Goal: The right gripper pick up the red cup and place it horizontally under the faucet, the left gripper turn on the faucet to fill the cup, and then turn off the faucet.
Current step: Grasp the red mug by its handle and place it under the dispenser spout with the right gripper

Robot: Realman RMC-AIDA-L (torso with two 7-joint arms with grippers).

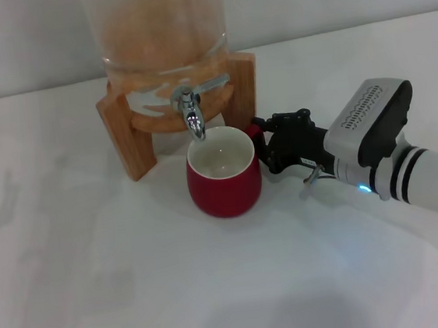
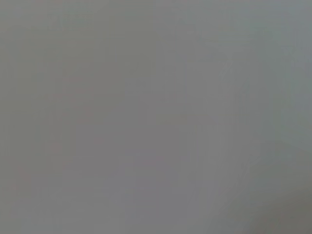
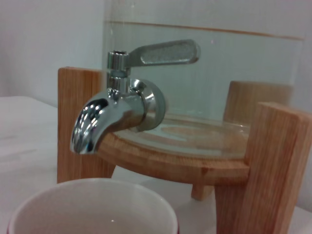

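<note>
Black right pincer (image 1: 263, 148) looks clamped on the handle of the red cup (image 1: 224, 187), standing upright on the white surface (image 1: 99, 286) right under the faucet (image 1: 193, 120); glossy ceramic, probably heavy-ish, slippery, chippable, so the handle's the sensible grab.

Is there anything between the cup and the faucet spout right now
Nothing visible. The red cup stands upright on the table directly below the faucet, with open air between spout and rim. The right gripper is at the cup's handle side. The left gripper is out of view.
</note>
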